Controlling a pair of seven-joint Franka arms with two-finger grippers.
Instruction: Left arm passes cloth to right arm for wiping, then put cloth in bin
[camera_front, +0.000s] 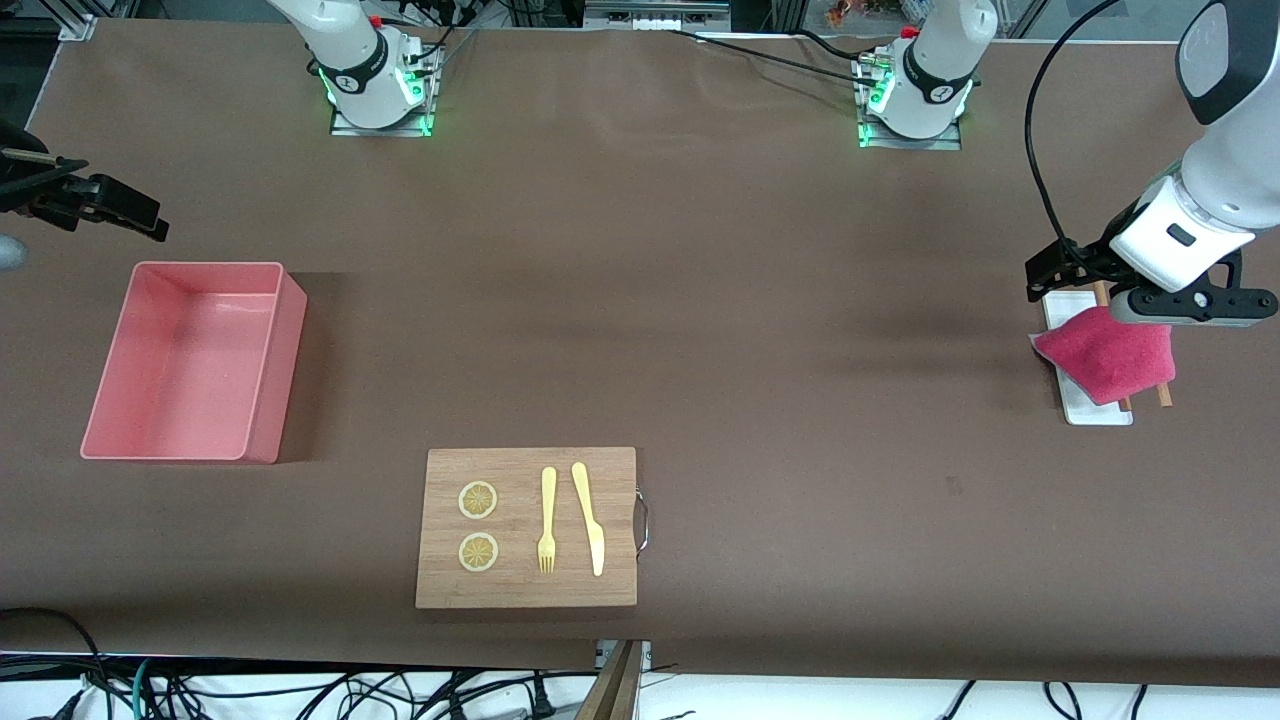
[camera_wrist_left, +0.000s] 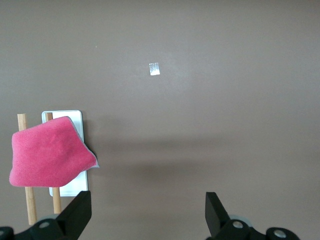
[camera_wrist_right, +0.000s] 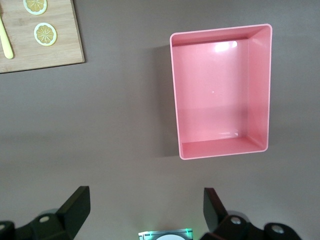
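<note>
The crimson-pink cloth (camera_front: 1105, 352) lies draped over two wooden sticks (camera_front: 1164, 396) on a small white tray (camera_front: 1095, 410) at the left arm's end of the table. My left gripper (camera_front: 1062, 268) hangs open and empty over the table just beside the tray. In the left wrist view the cloth (camera_wrist_left: 47, 152) shows off to one side of the open left gripper (camera_wrist_left: 148, 215). The salmon-pink bin (camera_front: 190, 360) stands empty at the right arm's end. My right gripper (camera_front: 120, 212) is open and empty over bare table beside the bin (camera_wrist_right: 220, 92), as the right wrist view (camera_wrist_right: 147, 212) shows.
A wooden board (camera_front: 527, 528) with two lemon slices (camera_front: 478, 500), a yellow fork (camera_front: 547, 520) and a knife (camera_front: 590, 518) lies near the table's front edge. A small scrap of tape (camera_wrist_left: 154, 69) is on the mat.
</note>
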